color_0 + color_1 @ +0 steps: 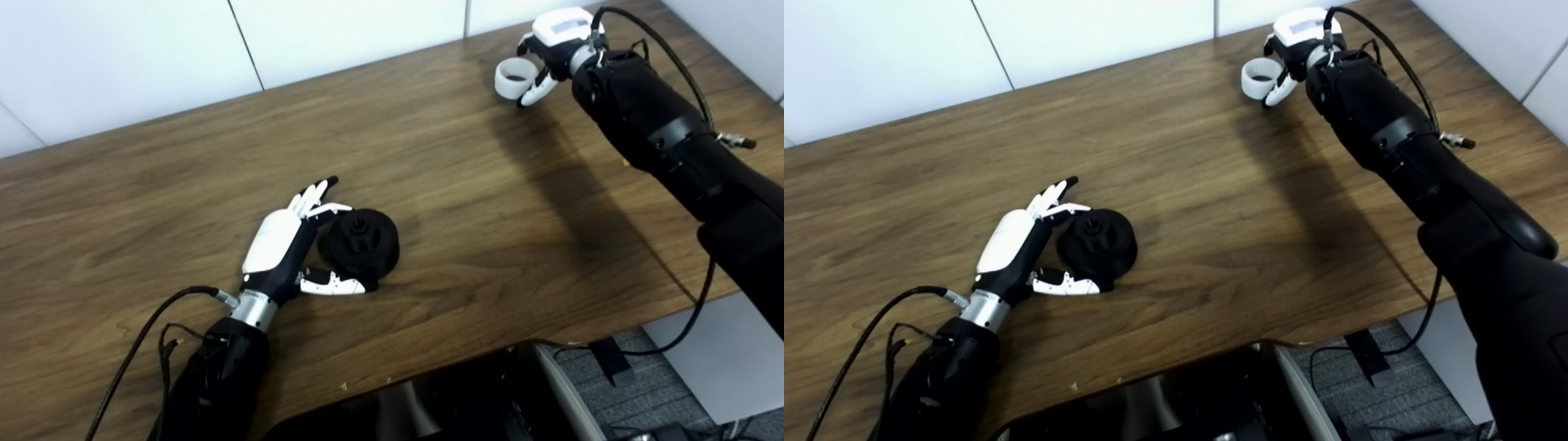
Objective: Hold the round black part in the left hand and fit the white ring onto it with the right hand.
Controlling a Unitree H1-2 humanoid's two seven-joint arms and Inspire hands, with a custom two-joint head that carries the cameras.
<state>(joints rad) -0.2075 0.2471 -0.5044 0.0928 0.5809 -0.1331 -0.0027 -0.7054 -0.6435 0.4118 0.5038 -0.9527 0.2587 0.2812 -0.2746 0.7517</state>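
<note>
The round black part (362, 244) lies on the wooden table (184, 184) near its middle, hub facing up. My left hand (288, 245) rests just left of it, fingers spread and thumb stretched along the part's near side, touching it but not closed around it. At the table's far right my right hand (551, 49) grips the white ring (512, 78), which sticks out to the left of the fingers. I cannot tell whether the ring is lifted off the table.
A white wall (343, 30) runs along the table's far edge. The table's near edge curves at the lower right, with a dark chair (490, 398) and grey floor below it. Cables trail from both forearms.
</note>
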